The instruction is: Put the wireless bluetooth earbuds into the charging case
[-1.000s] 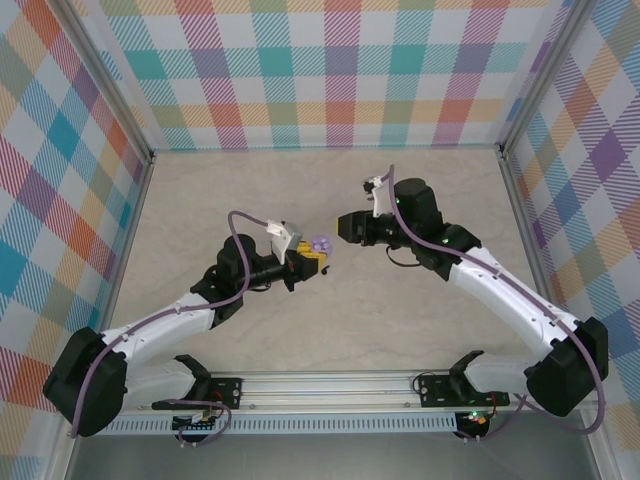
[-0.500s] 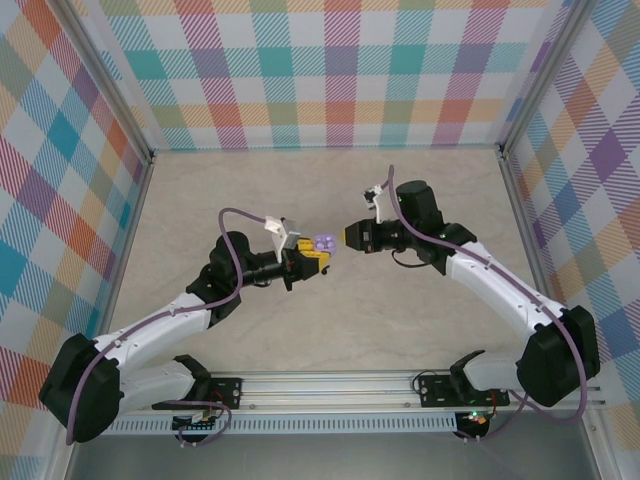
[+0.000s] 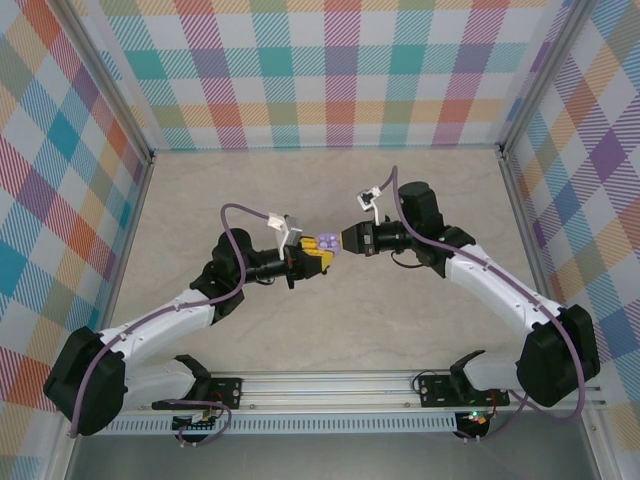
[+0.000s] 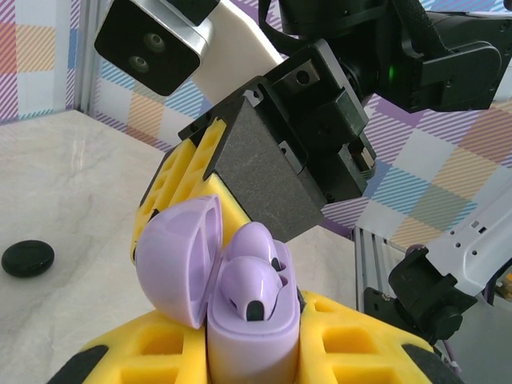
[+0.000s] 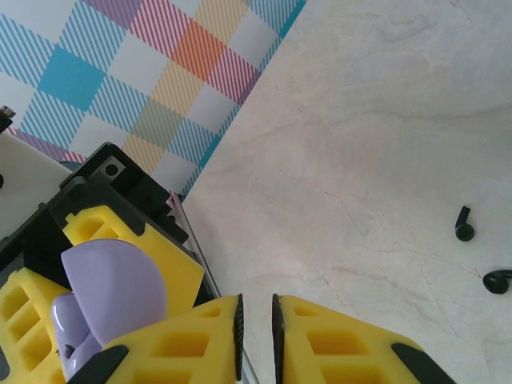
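My left gripper [image 3: 316, 256] [image 4: 252, 348] is shut on a pale lavender charging case [image 3: 325, 242] [image 4: 252, 336], held upright with its lid [image 4: 176, 256] swung open. Two lavender earbuds [image 4: 254, 276] sit side by side in the case's sockets. My right gripper [image 3: 347, 240] [image 5: 256, 320] is shut with nothing between its fingertips, and it hovers just right of the case, whose lid [image 5: 112, 288] shows at its lower left. Two black earbuds [image 5: 464, 224] [image 5: 498, 280] lie apart on the table.
A small black oval case [image 4: 27, 258] lies on the marble table [image 3: 330, 190] to the left of the held case. Plaid walls and metal rails [image 3: 520, 200] enclose the table. Open tabletop stretches behind both grippers.
My right gripper has closed its jaws and moved down and slightly left, closer to the lavender case. My left gripper still holds the case, shifted a little right.
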Tool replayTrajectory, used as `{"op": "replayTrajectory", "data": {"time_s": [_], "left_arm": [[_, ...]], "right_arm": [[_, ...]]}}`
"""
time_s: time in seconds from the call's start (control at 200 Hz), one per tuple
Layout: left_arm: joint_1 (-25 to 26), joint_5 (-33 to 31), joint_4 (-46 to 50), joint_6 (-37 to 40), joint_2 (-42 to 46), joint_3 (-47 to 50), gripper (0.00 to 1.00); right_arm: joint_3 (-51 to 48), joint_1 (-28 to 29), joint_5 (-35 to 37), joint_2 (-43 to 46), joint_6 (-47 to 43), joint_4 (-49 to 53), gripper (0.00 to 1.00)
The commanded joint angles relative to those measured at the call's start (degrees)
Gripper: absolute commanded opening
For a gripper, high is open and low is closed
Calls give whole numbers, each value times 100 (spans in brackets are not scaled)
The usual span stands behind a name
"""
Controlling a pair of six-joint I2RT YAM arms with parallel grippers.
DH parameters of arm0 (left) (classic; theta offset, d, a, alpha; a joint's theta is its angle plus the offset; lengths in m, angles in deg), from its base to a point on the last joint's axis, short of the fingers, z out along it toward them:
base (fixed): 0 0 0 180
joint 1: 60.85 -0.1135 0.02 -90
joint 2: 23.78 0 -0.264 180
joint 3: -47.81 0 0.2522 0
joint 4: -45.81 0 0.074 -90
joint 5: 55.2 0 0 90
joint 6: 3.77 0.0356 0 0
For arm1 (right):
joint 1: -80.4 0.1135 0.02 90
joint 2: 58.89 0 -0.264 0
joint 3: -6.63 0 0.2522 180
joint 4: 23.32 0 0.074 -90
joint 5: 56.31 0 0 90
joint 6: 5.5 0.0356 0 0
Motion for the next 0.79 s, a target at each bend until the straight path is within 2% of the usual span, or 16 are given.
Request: {"op": "replayTrajectory", "data": {"time_s": [0.0,0.445,0.79], "left_arm": [[100,-31,54,-121,-44,-237,22],[100,92,379,-307,-329,-445,21],[94,182,483,-314,-282,-457,21]], "right_arm": [[-88,17,-268,243,-5,-392,21],[-383,14,214,774,-137,-618,20],[-595,15,294,1090,-142,-810,19]]}}
